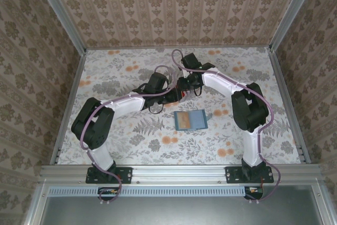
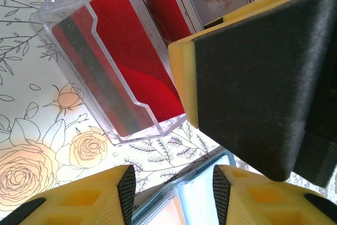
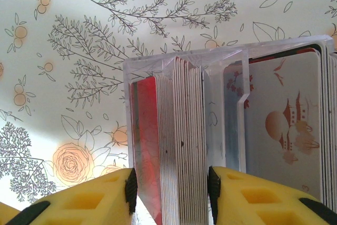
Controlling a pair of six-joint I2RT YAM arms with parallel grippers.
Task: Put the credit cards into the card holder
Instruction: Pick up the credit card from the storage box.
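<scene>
R gripper [image 3: 171,183] straddles upright credit cards [image 3: 181,130] in clear box [image 3: 210,59] — grip unclear; L gripper [image 2: 174,183] released alongside — card holder [image 1: 190,120] lies open just nearside.

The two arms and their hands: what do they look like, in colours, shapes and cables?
Both the left arm and the right arm have white links between bulky black joints, on black bases bolted to a metal rail. A thin purple cable runs along each. The left hand and right hand have blocky yellow fingers with flat black pads.
</scene>
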